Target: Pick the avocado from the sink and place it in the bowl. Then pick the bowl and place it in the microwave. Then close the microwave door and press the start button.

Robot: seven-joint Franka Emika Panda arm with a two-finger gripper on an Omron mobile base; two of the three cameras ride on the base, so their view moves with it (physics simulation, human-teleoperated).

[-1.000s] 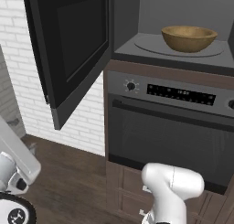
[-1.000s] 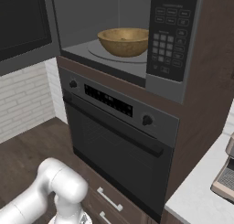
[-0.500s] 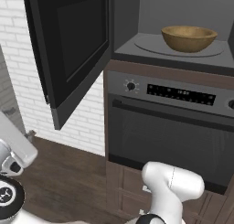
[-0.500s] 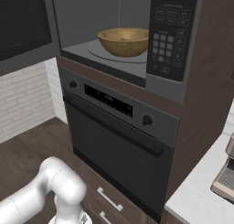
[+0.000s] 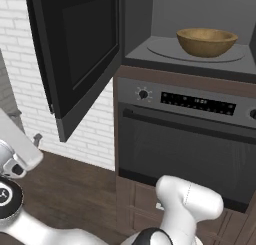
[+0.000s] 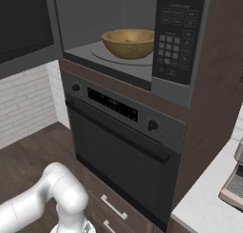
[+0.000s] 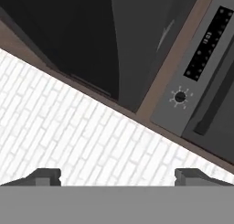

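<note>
The light-brown wooden bowl (image 5: 206, 41) (image 6: 129, 42) stands upright on the round turntable plate inside the open microwave (image 6: 176, 42). The avocado is hidden from these angles, and the sink is out of view. The black microwave door (image 5: 80, 54) (image 6: 23, 23) hangs swung wide open to the left. In the hand view my gripper (image 7: 118, 176) is open with nothing between its fingertips (image 7: 44, 175). It looks up from low at the door's lower edge (image 7: 82, 49) and a white brick wall (image 7: 77, 136).
Under the microwave sits a built-in oven (image 5: 185, 154) (image 6: 123, 151) with a knob (image 5: 143, 94) (image 7: 179, 97), a display and a bar handle. A white brick wall (image 5: 20, 64) lies left of it. A coffee machine (image 6: 233, 182) stands on the counter at right.
The arm's gripper and wrist at the left edge of the left base view have crept upward and leftward. Bowl and door have not moved.
</note>
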